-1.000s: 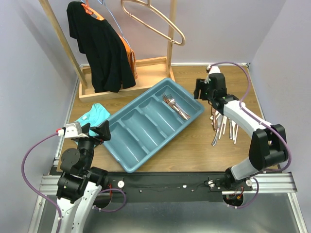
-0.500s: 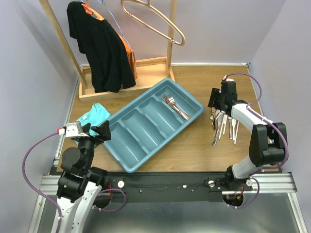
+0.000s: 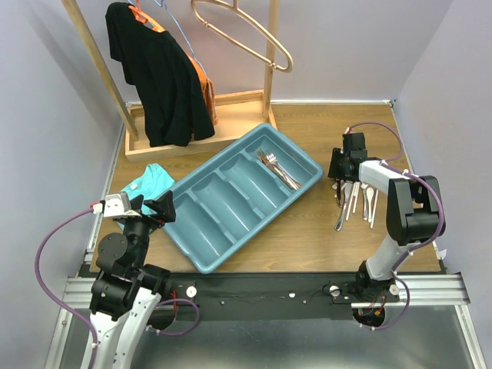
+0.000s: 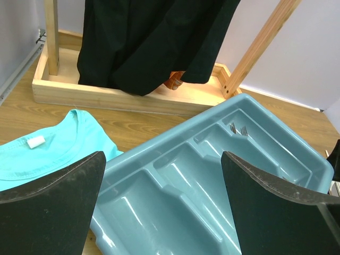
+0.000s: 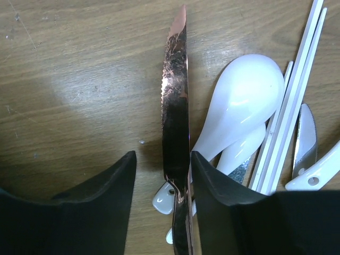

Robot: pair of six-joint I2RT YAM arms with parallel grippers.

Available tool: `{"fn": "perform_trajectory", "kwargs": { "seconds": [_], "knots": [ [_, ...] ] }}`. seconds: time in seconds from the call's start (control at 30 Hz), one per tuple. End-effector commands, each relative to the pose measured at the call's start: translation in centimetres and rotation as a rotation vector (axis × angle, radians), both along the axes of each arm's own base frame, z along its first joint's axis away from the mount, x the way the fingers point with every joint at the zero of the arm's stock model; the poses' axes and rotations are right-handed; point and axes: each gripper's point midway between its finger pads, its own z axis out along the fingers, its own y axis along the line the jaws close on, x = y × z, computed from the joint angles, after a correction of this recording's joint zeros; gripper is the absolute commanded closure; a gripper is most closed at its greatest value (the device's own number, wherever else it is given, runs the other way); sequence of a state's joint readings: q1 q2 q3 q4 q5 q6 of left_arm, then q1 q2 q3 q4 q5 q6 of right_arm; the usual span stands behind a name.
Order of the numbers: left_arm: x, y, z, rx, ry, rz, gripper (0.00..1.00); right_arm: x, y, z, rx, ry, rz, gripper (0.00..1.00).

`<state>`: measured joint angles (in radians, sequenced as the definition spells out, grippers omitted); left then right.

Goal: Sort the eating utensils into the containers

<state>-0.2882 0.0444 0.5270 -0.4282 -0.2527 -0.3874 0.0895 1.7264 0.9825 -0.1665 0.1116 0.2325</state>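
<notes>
The teal tray [image 3: 201, 257] lies slantwise mid-table, with coppery forks [image 3: 278, 169] in its far right compartment; the other compartments hold nothing. The forks' tines also show in the left wrist view [image 4: 237, 129]. The loose utensils [image 3: 357, 201] lie on the table to the right. My right gripper [image 3: 338, 175] is low over them, open, and straddles a coppery serrated knife [image 5: 175, 106]. The knife lies against the right finger [image 5: 228, 212], with a gap to the left one. White spoons [image 5: 241, 101] and pale chopsticks [image 5: 297, 90] lie beside it. My left gripper [image 3: 150, 207] is open and empty, facing the tray [image 4: 212, 175].
A folded teal cloth [image 3: 146, 183] lies left of the tray and shows in the left wrist view [image 4: 48, 154]. A wooden rack [image 3: 196, 131] with a black garment [image 3: 157, 73] and large metal hangers [image 3: 242, 31] stands at the back.
My right gripper has moved from beside the tray's far end to the right and down onto the loose utensils, ending astride the coppery knife. The left arm has not moved.
</notes>
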Motion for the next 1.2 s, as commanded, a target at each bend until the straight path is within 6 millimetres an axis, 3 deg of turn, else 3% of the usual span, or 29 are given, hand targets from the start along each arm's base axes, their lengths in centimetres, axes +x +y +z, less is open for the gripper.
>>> {"fn": "perform_trajectory", "kwargs": {
  "seconds": [0.0, 0.4, 0.7, 0.8, 1.03, 1.17],
  "knots": [
    [0.0, -0.1, 0.2, 0.005, -0.003, -0.009, 0.01, 0.3, -0.1, -0.7, -0.007, 0.025, 0.016, 0.49],
    [0.0, -0.2, 0.2, 0.006, -0.004, -0.010, 0.01, -0.7, 0.7, -0.5, 0.024, 0.057, 0.069, 0.57],
    [0.0, -0.2, 0.2, 0.005, -0.004, -0.013, 0.01, -0.3, 0.8, -0.7, -0.002, 0.076, 0.129, 0.56],
    [-0.1, -0.2, 0.3, 0.006, -0.006, -0.012, 0.01, -0.4, 0.9, -1.3, -0.005, 0.105, 0.154, 0.51],
    [0.0, -0.2, 0.2, 0.005, -0.003, -0.012, 0.01, -0.7, 0.8, -2.4, -0.022, 0.153, 0.178, 0.51],
    [0.0, -0.2, 0.2, 0.006, -0.001, -0.012, 0.01, -0.5, 0.7, -2.1, -0.026, 0.143, 0.173, 0.68]
  ]
}}
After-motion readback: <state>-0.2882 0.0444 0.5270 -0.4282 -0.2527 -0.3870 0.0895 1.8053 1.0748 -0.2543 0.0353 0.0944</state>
